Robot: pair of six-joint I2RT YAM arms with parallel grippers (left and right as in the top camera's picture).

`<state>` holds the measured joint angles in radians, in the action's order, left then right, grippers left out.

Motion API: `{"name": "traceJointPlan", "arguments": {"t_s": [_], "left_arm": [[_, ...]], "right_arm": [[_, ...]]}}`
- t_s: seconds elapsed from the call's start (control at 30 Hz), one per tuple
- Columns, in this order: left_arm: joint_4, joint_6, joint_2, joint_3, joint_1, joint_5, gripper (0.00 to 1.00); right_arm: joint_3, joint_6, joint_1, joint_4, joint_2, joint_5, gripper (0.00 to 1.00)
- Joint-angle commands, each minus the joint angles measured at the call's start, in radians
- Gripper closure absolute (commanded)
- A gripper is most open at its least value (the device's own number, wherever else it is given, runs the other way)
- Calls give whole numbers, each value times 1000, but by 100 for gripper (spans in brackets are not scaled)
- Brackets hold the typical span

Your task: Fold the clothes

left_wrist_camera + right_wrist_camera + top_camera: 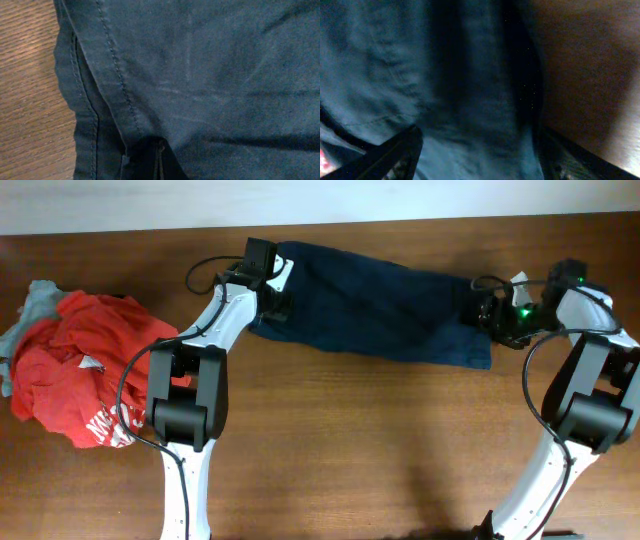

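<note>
A dark navy garment (380, 305) lies stretched out along the back of the wooden table (380, 450). My left gripper (275, 295) is at its left end. In the left wrist view the navy cloth (200, 75) fills most of the frame, and the jaws (159, 162) look pinched shut on a fold of it. My right gripper (490, 315) is at the garment's right end. In the right wrist view its fingers (480, 155) are wide apart, with the navy cloth (470, 75) lying between them.
A crumpled pile of red clothes (90, 370) lies at the table's left, with a grey garment (35, 300) behind it. Bare wood (30, 100) shows left of the navy garment. The table's back edge runs just behind the garment.
</note>
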<state>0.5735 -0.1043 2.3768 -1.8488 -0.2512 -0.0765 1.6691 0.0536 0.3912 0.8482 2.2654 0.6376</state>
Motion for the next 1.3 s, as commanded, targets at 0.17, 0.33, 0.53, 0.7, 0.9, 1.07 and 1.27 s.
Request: {"name": "traceJointPlan", "arguments": {"t_s": [0.17, 0.33, 0.53, 0.7, 0.9, 1.07, 1.27], "left_arm": [[26, 13, 43, 21, -9, -7, 99], [30, 13, 43, 21, -9, -7, 99], [33, 32, 43, 21, -13, -11, 99], [33, 40, 43, 21, -36, -13, 99], [33, 40, 43, 21, -59, -13, 99], [34, 40, 43, 21, -59, -13, 99], [37, 40, 43, 21, -59, -13, 99]], "right_arm": [[-132, -9, -29, -98, 36, 108, 83], [-108, -9, 31, -75, 35, 202, 96], [-2, 29, 82, 71, -2, 196, 96], [134, 55, 29, 220, -51, 159, 96], [230, 39, -145, 265, -52, 134, 96], [293, -37, -370, 212, -52, 105, 96], [297, -149, -532, 70, -52, 112, 96]]}}
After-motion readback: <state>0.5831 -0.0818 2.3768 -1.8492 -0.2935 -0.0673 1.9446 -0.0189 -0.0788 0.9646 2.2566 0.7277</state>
